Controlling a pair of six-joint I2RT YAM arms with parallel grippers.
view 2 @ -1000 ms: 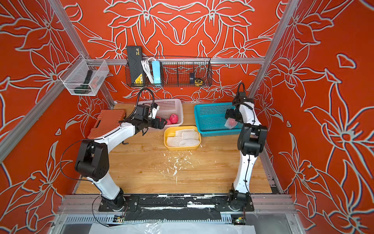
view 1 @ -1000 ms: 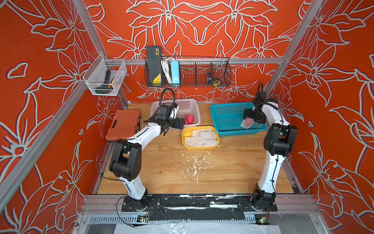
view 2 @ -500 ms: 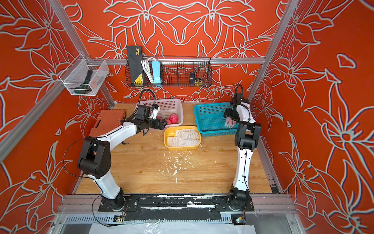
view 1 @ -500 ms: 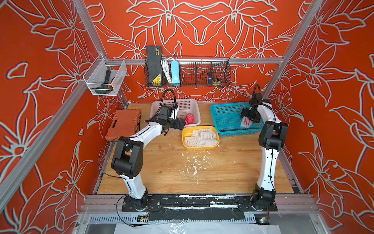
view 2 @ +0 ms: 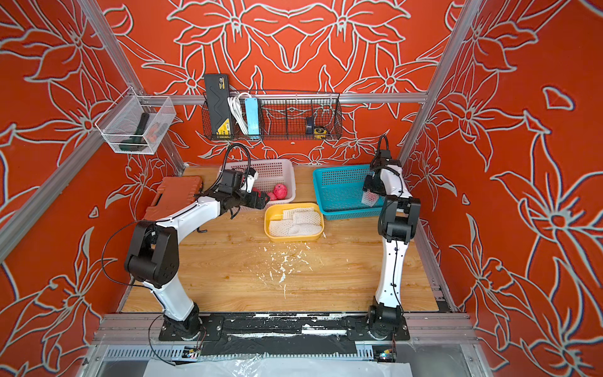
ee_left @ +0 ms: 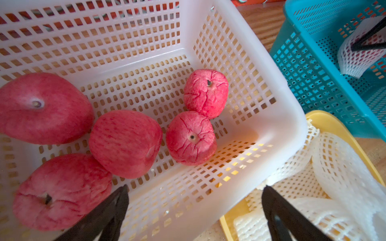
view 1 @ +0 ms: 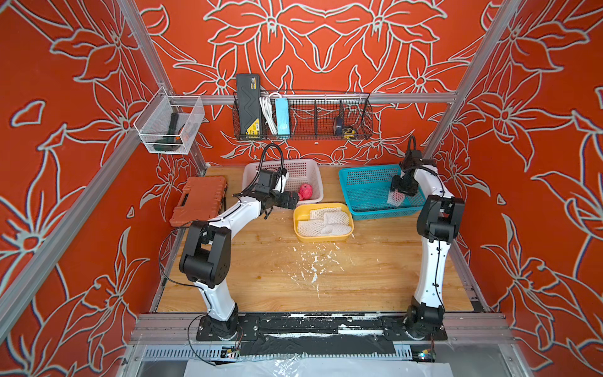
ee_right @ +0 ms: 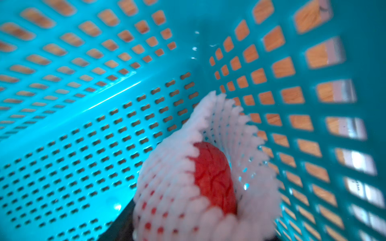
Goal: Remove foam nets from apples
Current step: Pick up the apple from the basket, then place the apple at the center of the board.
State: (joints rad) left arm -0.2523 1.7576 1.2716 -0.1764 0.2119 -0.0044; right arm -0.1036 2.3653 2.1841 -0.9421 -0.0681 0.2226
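Note:
A foam net [ee_right: 167,187] still wraps one apple [ee_right: 213,177] in the right near corner of the blue basket [view 1: 365,182]. My right gripper [view 1: 399,192] reaches down into that basket, and its jaws are closed against the netted apple [view 2: 368,197]. Several bare apples [ee_left: 125,144] lie in the white basket [view 1: 306,166]. My left gripper [ee_left: 194,188] hangs open over that basket's near wall, holding nothing. Several empty foam nets [view 1: 321,222] are piled in the yellow tray [view 1: 326,239].
An orange toolbox [view 1: 200,204] lies at the table's left edge. White foam flakes [view 1: 313,264] are scattered mid-table. A wire shelf [view 1: 303,117] and a clear bin [view 1: 169,125] hang on the back frame. The blue basket's walls stand close around my right gripper.
The right gripper's jaws have narrowed onto the netted apple, and the right arm's elbow has shifted. The left arm has barely moved and stays open.

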